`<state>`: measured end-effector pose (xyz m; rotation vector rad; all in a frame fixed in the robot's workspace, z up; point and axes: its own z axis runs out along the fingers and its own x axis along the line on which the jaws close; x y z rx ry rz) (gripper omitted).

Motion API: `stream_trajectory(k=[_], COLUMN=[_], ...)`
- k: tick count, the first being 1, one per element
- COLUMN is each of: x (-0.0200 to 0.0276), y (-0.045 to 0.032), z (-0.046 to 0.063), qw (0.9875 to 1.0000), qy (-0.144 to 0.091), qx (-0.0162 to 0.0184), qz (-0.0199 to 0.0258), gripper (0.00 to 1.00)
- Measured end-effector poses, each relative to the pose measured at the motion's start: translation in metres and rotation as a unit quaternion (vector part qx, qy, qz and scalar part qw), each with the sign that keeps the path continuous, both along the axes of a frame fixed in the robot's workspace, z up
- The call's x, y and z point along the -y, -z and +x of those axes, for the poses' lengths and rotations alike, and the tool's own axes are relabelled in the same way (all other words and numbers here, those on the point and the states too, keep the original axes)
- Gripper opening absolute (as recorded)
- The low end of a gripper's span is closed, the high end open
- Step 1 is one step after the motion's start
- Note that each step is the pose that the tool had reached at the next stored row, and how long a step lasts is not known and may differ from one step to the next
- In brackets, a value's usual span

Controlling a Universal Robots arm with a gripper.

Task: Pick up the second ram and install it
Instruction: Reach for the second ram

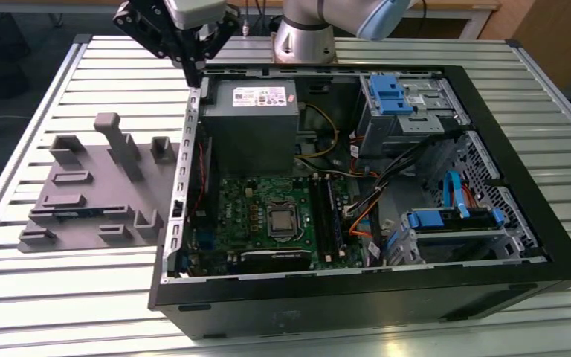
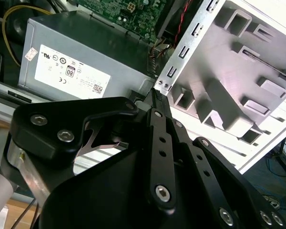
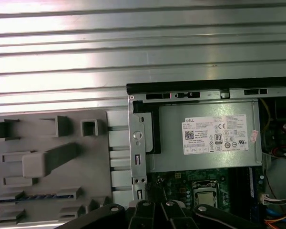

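Note:
The second ram (image 3: 38, 196) is a slim blue-green stick lying in a slot of the grey tray (image 3: 19, 143), on the side of the tray far from my arm's base. In the exterior view the ram (image 1: 59, 214) sits at the tray's (image 1: 97, 195) near left. My gripper (image 1: 194, 79) hangs over the case's left wall beside the power supply (image 1: 250, 111), well away from the ram. Its black fingers (image 2: 157, 138) run together to a point, shut with nothing between them. The motherboard (image 1: 256, 216) lies inside the open case, with dark memory slots (image 1: 323, 216) beside the processor.
The open black computer case (image 1: 523, 223) fills the exterior view's right, with blue drive brackets (image 1: 389, 93) and cables inside. Upright grey blocks (image 1: 117, 141) stand on the tray. The slatted metal table (image 1: 68, 297) runs around both. My arm's base (image 1: 300, 41) stands at the back.

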<state>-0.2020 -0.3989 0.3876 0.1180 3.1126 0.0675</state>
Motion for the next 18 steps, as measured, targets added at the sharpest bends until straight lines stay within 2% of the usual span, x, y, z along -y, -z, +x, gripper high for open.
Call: stream_trajectory(k=[18], x=[0.0000], y=[0.0007], z=[-0.012], qw=[1.0000], qy=[0.000], qx=[0.0001], qz=[0.0001], gripper=[0.11])
